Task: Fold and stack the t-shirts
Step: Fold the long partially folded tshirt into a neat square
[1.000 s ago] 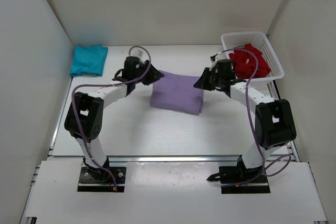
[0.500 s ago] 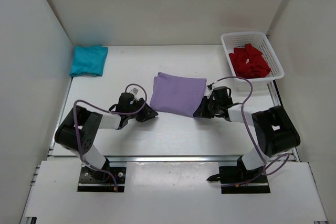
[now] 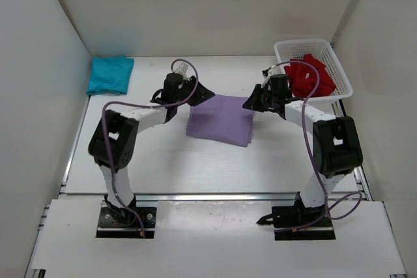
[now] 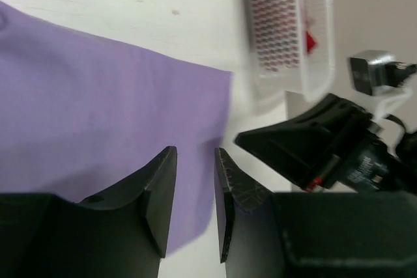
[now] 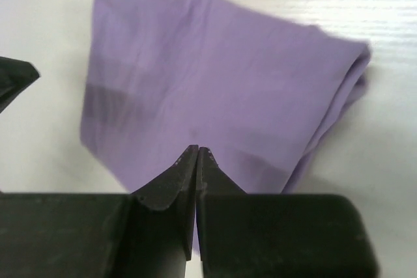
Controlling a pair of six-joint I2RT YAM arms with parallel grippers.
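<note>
While hovering over the lavender shirt [image 3: 220,119], lying folded mid-table: holding left gripper [image 4: 195,161] slightly agape and empty near its 11 o'clock corner, right gripper [image 5: 197,153] pinched closed on nothing near 1 o'clock; showing teal shirt [image 3: 109,74] at 10 o'clock, red shirt [image 3: 309,77] in basket [image 3: 301,42] at 2 o'clock.

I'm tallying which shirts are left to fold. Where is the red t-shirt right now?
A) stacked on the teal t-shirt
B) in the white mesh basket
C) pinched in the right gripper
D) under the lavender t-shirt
B: the red t-shirt lies crumpled inside the white mesh basket at the table's far right corner.
</note>
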